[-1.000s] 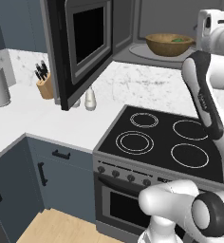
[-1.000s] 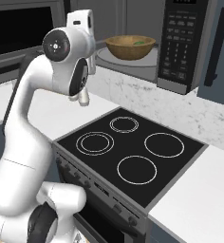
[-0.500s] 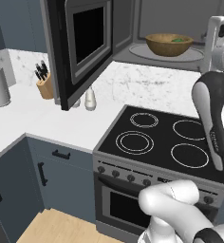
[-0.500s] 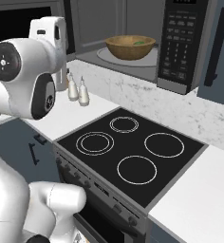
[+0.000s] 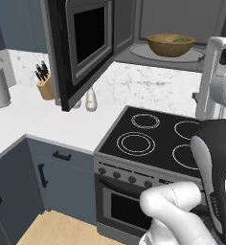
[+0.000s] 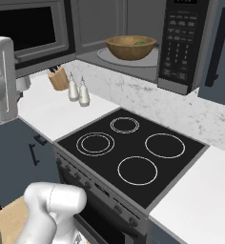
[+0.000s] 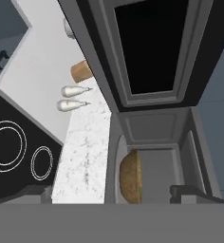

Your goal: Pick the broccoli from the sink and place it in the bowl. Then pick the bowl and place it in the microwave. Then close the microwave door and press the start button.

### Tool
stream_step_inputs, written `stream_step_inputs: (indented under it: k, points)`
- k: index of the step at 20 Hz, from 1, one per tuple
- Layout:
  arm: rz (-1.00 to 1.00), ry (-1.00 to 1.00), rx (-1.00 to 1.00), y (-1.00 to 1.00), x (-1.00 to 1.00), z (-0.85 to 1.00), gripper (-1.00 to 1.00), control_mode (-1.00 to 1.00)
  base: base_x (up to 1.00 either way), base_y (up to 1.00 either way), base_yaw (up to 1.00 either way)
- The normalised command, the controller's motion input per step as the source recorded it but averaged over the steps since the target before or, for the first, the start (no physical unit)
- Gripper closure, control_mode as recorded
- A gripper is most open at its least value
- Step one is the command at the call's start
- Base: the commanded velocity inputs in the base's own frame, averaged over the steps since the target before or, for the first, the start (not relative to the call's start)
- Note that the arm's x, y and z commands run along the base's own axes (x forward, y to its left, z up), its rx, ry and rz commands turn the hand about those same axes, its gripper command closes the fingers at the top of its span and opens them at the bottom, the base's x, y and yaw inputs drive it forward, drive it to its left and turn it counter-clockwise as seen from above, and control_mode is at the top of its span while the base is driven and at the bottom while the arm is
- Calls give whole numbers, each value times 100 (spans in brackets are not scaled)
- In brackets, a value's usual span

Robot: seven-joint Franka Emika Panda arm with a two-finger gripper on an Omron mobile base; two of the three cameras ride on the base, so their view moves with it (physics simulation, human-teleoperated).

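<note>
Since the arm has swung away from the microwave (image 5: pixel 172 28) over the last second, the bowl (image 5: pixel 171 44) sits alone on the glass plate inside, the broccoli (image 5: pixel 178 41) showing green in it; placing looks done, so closing comes next. Nearest, the stove (image 5: pixel 158 143) fills the counter's front edge. Beyond it, two shakers (image 6: pixel 78 90) and a knife block (image 6: pixel 59 78) stand by the back wall. The gripper's jaws stand wide apart, holding nothing. Farthest, the microwave door (image 5: pixel 81 48) hangs open. The right base view shows the button panel (image 6: pixel 178 43); the hand view shows the door's window (image 7: pixel 149 45) head-on.
</note>
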Motion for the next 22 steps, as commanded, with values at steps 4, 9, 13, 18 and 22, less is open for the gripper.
stream_step_inputs:
  k: [4,9,13,18,22]
  points:
    - [0,-6,0,73,-96,-34,-100,-100,0,0,0]
    - [0,-15,-1,84,-69,-37,-100,-100,0,0,0]
    - [-4,-9,0,77,-52,-24,-100,-100,0,0,0]
    - [-10,-10,0,79,-9,-19,-100,-100,0,0,0]
    - [-10,-22,-3,88,37,-24,-100,-100,0,0,0]
